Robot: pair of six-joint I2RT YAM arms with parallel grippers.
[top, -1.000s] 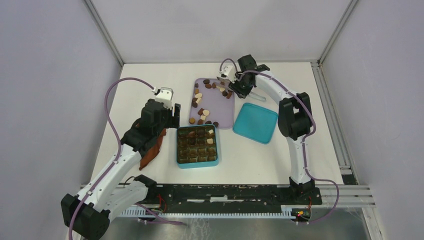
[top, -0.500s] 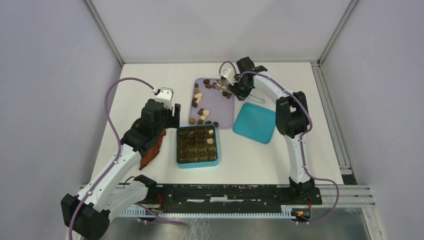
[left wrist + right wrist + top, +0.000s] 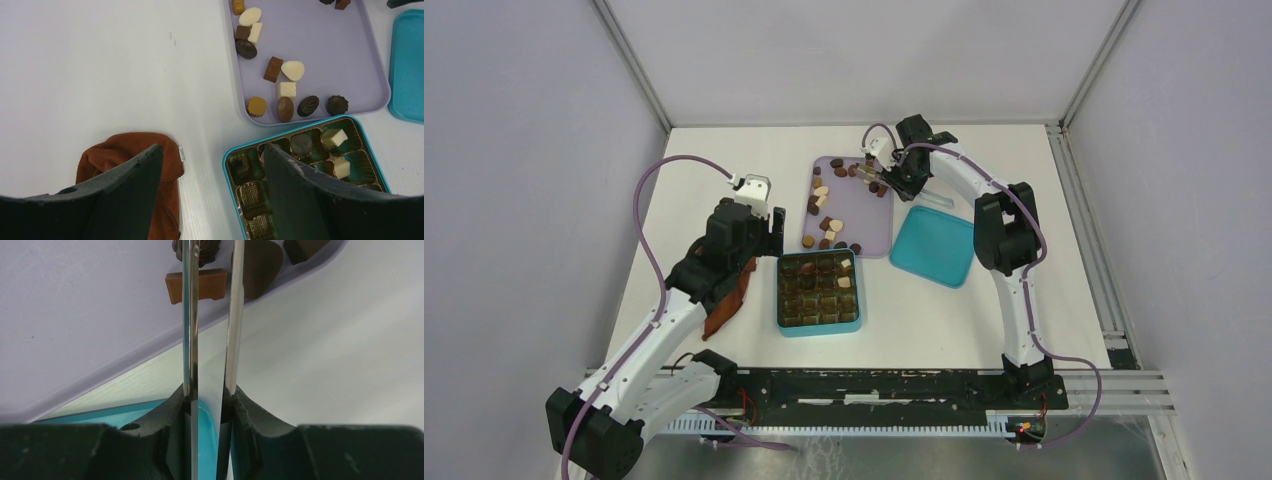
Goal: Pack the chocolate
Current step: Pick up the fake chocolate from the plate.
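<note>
Loose chocolate (image 3: 829, 225) in dark brown, mid brown and cream lies on the lilac tray (image 3: 869, 215). The teal box (image 3: 819, 325) holds a few pieces, among them a cream square (image 3: 335, 136) and a dark round (image 3: 301, 144). My right gripper (image 3: 884, 180) hangs over the tray's far right corner. Its thin metal blades (image 3: 189, 315) stand a narrow gap apart above a mid-brown piece (image 3: 212, 284) and a dark ruffled one (image 3: 207, 252); their tips run past the frame's top. My left gripper (image 3: 212, 150) stands wide open and empty above the box's left edge.
A reddish-brown cloth (image 3: 120, 147) lies left of the box under my left finger. The teal lid (image 3: 934, 245) rests right of the tray, below my right wrist. Grey walls and a metal frame enclose the white table.
My right arm has lowered slightly over the tray corner and its blades have drawn closer together. The left arm has not moved.
</note>
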